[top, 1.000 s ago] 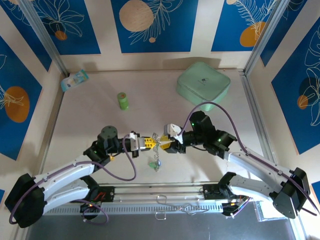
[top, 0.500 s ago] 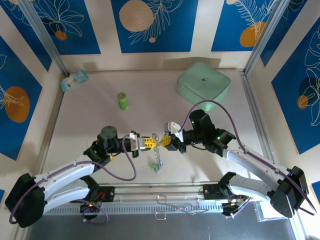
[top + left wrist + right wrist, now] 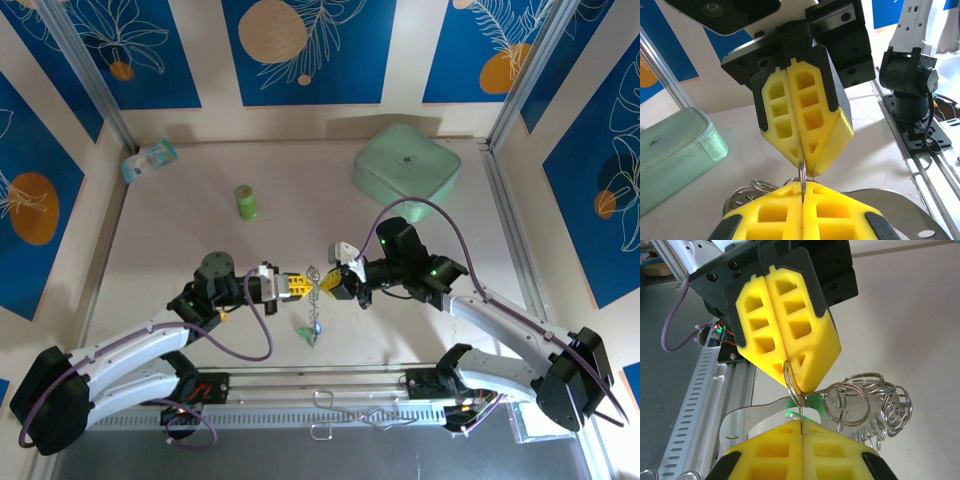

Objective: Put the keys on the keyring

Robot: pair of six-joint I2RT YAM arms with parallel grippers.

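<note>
**Operator:** What is the state of each claw, and where is the work?

**Technician:** The left gripper (image 3: 298, 285) and the right gripper (image 3: 333, 285) meet tip to tip above the middle of the table (image 3: 300, 180). Both sets of yellow jaws are fully closed. Each pinches the thin wire of the keyring (image 3: 791, 382), which stands on edge in the narrow gap between the two tips.

**Operator:** How should the step be carried out?

**Technician:** Judged from the double pinch, the step is to part the wire so a key can slide on. Hold one side fixed and move the other only slightly. Pull along the plane of the loop and do not twist it. Thin, smooth wire slips out of foam-like pads easily, so make no sudden moves.

**Operator:** What does the keyring look like?

**Technician:** It is a slim, bright silver loop. A chain of small rings (image 3: 867, 397) hangs beside it in a loose cluster.

**Operator:** And the keys?

**Technician:** Something small and green-blue dangles below the grip point, probably the keys (image 3: 311, 331), but it is too small to count them or to say whether any is threaded. Watch this hanging load, because it may swing and tug the wire.
</note>
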